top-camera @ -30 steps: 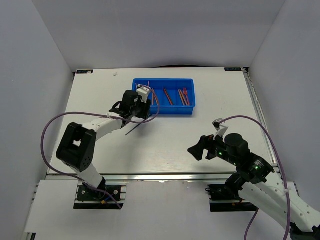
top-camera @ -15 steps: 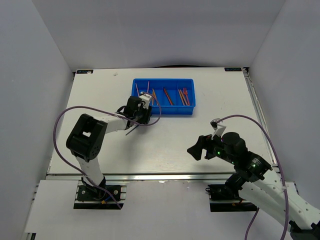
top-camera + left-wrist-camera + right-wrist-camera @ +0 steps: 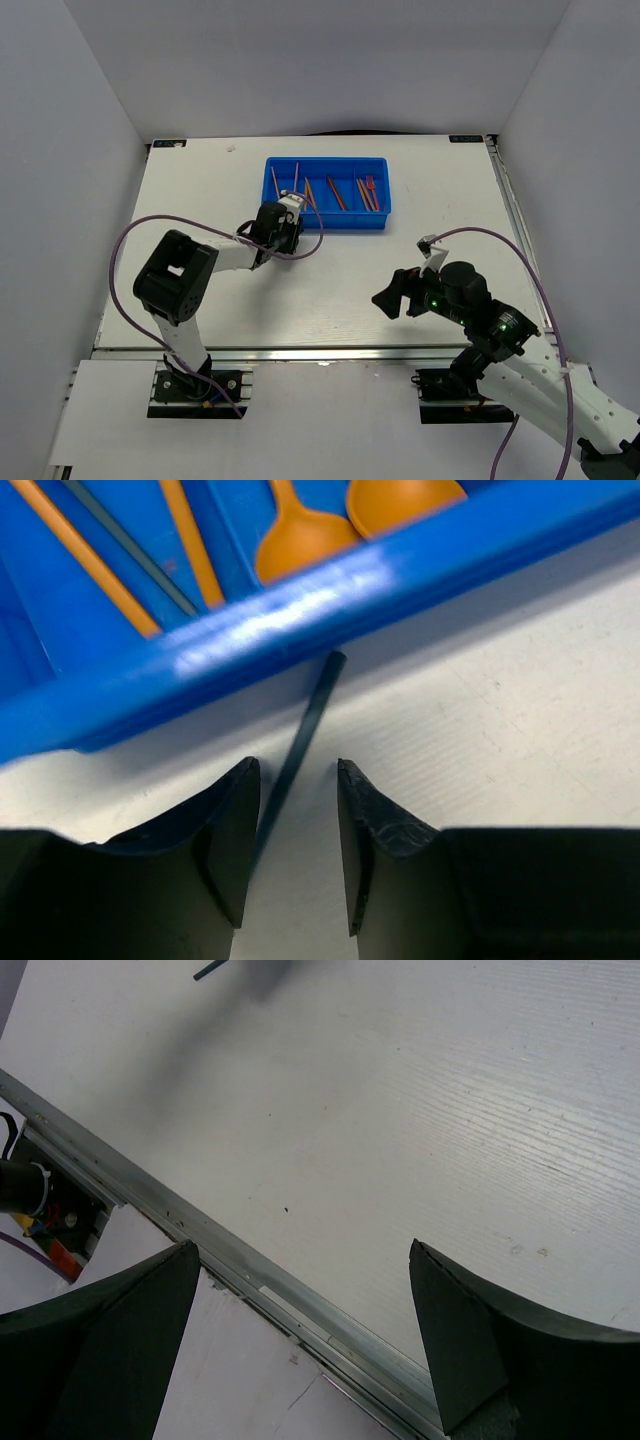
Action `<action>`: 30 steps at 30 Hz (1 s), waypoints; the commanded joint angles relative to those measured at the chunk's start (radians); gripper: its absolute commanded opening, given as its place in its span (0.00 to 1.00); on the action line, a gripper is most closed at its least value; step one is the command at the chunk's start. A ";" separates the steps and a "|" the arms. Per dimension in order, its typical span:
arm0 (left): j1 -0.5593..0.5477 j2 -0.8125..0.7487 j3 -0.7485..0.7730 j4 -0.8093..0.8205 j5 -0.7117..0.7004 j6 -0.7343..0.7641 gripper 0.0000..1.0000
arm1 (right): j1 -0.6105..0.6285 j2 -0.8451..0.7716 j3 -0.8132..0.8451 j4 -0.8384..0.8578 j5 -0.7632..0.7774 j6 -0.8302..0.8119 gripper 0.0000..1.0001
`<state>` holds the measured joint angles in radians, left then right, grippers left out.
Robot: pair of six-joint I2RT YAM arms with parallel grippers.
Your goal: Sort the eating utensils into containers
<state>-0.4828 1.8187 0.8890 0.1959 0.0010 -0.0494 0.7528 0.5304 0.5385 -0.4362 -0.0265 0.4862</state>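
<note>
The surface [image 3: 430, 190] is a white, faintly grained board with a metal rail [image 3: 250, 1272] along its near edge. A bright blue tray [image 3: 340, 226] sits flat on it toward the far middle, its long sides parallel to that edge. One thin dark blue stick [image 3: 305, 725] lies on the bare white just in front of the tray. Its far end reaches the foot of the tray's near wall. Whether it touches the wall cannot be told.
</note>
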 commanded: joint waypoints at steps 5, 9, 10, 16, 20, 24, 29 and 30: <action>-0.065 -0.019 -0.067 -0.099 -0.067 -0.032 0.39 | -0.001 0.020 0.012 0.073 -0.021 -0.017 0.89; -0.092 -0.019 -0.094 -0.121 -0.084 -0.052 0.18 | -0.001 0.020 0.012 0.071 -0.024 -0.011 0.89; -0.103 -0.019 -0.104 -0.125 -0.081 -0.058 0.17 | -0.001 0.019 0.012 0.070 -0.023 -0.011 0.89; -0.175 -0.047 -0.108 -0.159 -0.111 -0.079 0.10 | -0.001 0.003 0.005 0.067 -0.023 -0.001 0.89; -0.209 -0.061 -0.032 -0.242 -0.099 -0.093 0.00 | -0.001 -0.007 0.008 0.056 -0.021 0.005 0.89; -0.260 -0.130 0.016 -0.289 -0.078 -0.096 0.00 | -0.001 -0.024 0.015 0.037 -0.015 0.005 0.89; -0.280 -0.258 0.059 -0.317 -0.104 -0.159 0.00 | -0.001 -0.033 0.021 0.022 -0.006 0.003 0.89; -0.280 -0.275 0.068 -0.317 -0.102 -0.168 0.00 | -0.001 -0.035 0.021 0.021 -0.006 0.003 0.89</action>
<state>-0.7670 1.6489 0.8936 -0.0902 -0.1013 -0.1684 0.7528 0.5076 0.5385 -0.4168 -0.0357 0.4904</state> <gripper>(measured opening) 0.170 0.895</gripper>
